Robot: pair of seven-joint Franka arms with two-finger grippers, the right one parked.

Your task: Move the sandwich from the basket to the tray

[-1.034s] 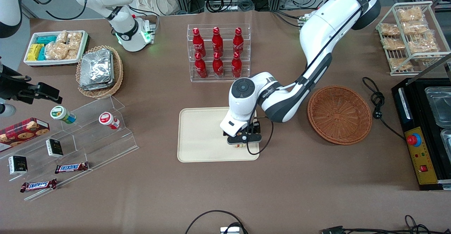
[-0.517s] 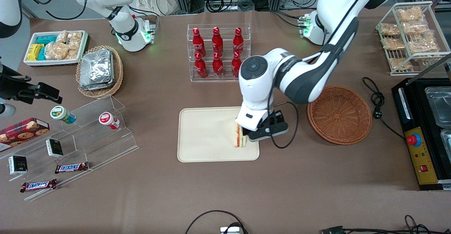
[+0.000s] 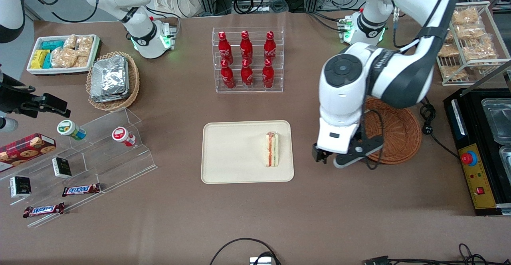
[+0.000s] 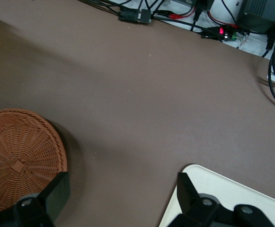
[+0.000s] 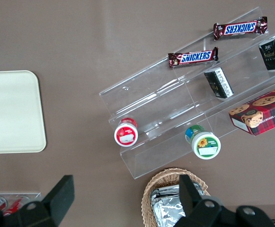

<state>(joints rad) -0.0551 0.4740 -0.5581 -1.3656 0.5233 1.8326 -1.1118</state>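
**Sandwich down on the tray, gripper empty and off to the side**

Nearest the front camera, the sandwich (image 3: 272,149) sat on the tray (image 3: 231,153). It was propped on a narrow side with its red and green filling stripes facing up, close to the rim at the working arm's end. Level with it and well apart from it, the left arm's gripper (image 3: 339,159) hung above bare table between tray and basket, its fingers (image 4: 57,189) spread wide with nothing between them. A little farther from the camera lay the basket (image 3: 399,133), partly covered by the arm, and farthest of all stood the rack of red bottles (image 3: 247,59).

The job looked as good as done, but two risks remained. The wedge stood on a slim footing near the rim, so a nudge to the tray could tip it over or off. The black cable (image 3: 377,137) looping off the wrist drooped over the basket, so a low sweep could snag the wicker and drag it.

The front view alone showed the sandwich and where it rested. The left wrist view missed it, catching only a corner of the tray (image 4: 232,194), yet it showed plainly the wide, empty gap between the fingers and the part of the basket (image 4: 19,165) it caught bare inside.
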